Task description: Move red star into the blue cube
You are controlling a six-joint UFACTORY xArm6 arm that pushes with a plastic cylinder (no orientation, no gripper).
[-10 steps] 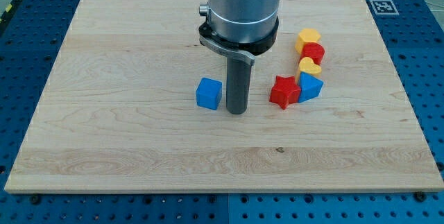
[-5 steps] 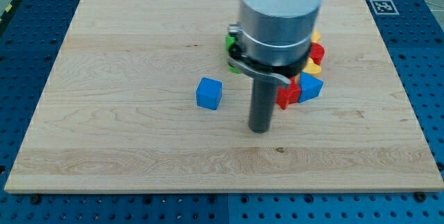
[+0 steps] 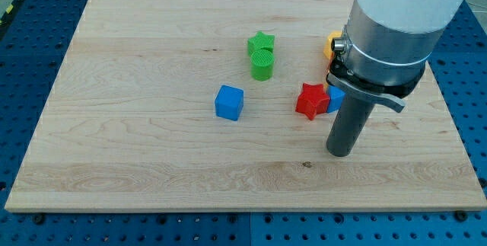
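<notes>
The red star (image 3: 311, 100) lies on the wooden board (image 3: 137, 71), right of centre. The blue cube (image 3: 229, 102) sits to its left, about a hundred pixels away, apart from it. My tip (image 3: 340, 152) rests on the board below and to the right of the red star, not touching it. The rod and the arm's body cover the blocks right of the star.
A green star (image 3: 261, 43) and a green cylinder (image 3: 262, 65) stand together above the gap between cube and star. A blue block (image 3: 334, 100) touches the red star's right side. A yellow block (image 3: 332, 44) peeks out left of the arm.
My tip has moved from just right of the blue cube toward the view's right and bottom, past the red star. The green blocks have come into sight. No block has moved.
</notes>
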